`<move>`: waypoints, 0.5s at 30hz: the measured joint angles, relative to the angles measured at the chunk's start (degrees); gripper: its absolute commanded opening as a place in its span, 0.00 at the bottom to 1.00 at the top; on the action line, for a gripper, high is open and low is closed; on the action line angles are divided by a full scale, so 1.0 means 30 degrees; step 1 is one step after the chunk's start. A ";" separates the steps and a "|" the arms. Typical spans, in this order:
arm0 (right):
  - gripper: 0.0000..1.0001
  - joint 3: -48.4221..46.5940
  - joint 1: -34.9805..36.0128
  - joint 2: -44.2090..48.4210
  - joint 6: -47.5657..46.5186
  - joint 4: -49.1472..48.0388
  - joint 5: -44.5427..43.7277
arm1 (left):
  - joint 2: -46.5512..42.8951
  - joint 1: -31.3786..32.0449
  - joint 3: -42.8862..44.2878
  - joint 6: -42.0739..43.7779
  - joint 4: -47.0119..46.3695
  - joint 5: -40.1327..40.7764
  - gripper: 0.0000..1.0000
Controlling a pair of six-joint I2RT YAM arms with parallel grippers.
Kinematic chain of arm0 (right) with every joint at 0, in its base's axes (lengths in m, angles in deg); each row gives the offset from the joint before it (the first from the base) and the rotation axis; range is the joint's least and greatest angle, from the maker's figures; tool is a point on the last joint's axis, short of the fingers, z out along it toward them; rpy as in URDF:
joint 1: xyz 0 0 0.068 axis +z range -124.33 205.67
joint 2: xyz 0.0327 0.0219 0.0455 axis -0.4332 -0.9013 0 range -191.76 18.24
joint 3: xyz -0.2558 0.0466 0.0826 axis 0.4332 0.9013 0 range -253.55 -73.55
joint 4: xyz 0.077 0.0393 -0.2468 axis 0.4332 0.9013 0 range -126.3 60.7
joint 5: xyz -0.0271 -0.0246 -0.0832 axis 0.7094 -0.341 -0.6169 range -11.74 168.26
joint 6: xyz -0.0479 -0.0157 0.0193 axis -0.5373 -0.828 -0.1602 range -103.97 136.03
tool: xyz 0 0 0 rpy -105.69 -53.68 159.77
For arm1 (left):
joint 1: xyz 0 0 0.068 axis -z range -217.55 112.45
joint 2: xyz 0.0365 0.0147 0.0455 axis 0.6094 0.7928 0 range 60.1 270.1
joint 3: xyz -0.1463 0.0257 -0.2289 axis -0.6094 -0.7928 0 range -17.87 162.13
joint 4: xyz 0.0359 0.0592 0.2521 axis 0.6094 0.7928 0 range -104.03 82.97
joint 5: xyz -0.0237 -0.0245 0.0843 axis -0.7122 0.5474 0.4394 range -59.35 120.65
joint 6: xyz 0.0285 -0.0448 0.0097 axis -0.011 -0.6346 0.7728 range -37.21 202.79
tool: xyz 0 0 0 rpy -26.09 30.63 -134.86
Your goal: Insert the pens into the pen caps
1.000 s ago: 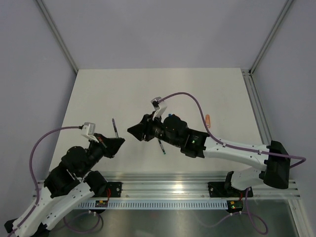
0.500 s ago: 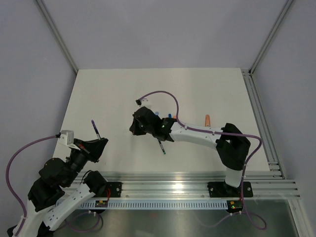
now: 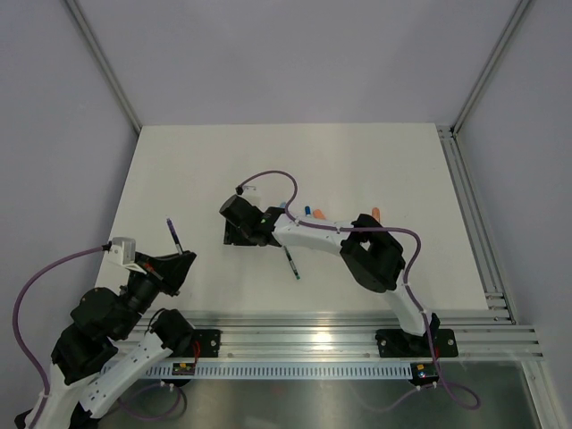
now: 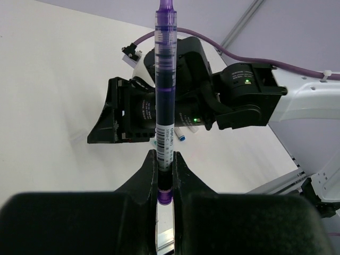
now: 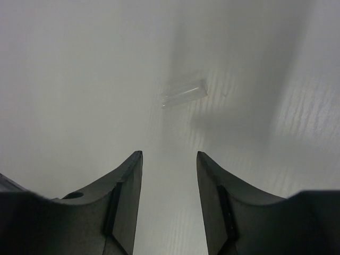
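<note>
My left gripper [image 4: 166,159] is shut on a purple pen [image 4: 166,95], gripped near its lower end so it stands upright in the left wrist view. From above, that pen [image 3: 172,234] juts out of the left gripper [image 3: 179,259] at the table's left. My right gripper [image 5: 169,155] is open and empty, pointing down at the table. A clear pen cap [image 5: 184,93] lies just ahead of its fingertips. In the top view the right gripper [image 3: 234,237] hangs mid-table. A dark green-tipped pen [image 3: 291,264], blue-ended pens [image 3: 307,212] and an orange piece [image 3: 376,213] lie nearby.
The right arm's folded elbow [image 3: 371,259] and purple cable [image 3: 268,179] stretch over the middle of the white table [image 3: 197,161]. Aluminium rails [image 3: 465,197] run along the right and near edges. Grey walls enclose the back and sides.
The right arm has folded and carried its gripper leftward and down toward the table. The left arm pulled back left with the purple pen a second ago, then stayed put.
</note>
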 measured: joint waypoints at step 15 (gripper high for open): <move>0.53 -0.3468 -0.0335 -0.3417 0.0896 0.1676 -0.0809 | 0.0000 -0.0051 -0.0080 0.0080 -0.0015 -0.0481 0.00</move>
